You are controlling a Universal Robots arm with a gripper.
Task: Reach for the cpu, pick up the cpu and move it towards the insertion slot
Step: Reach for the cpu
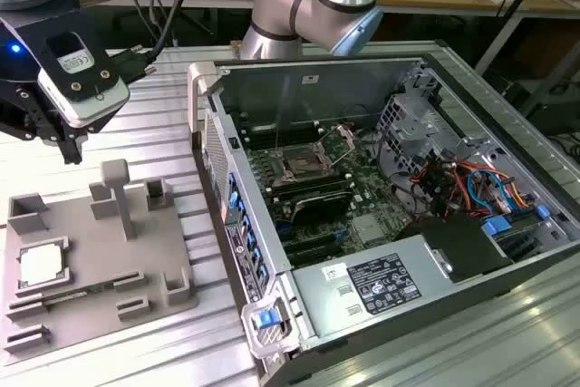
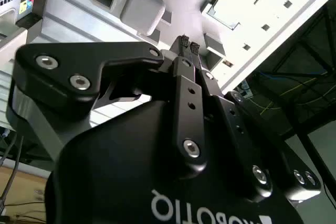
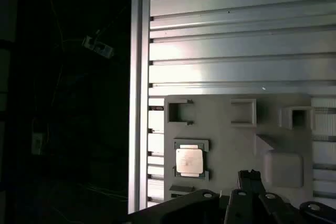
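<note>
**CPU parked in its tray, gripper hovering empty**

Closest to the exterior camera, over on that view's left, the cpu (image 1: pixel 41 265) lies flat in a pocket of the grey tray (image 1: pixel 100 251) on the slatted metal table (image 1: pixel 172 342). A bit further back the gripper (image 1: pixel 71 147) hangs above the tray's far edge, clear of the chip. In the second wrist view its fingertips (image 2: pixel 182 40) look pinched together with nothing between them. Deeper in, toward the exterior view's right, the insertion slot (image 1: pixel 299 167) sits inside the open computer case (image 1: pixel 299 79), well apart from the chip.
</note>
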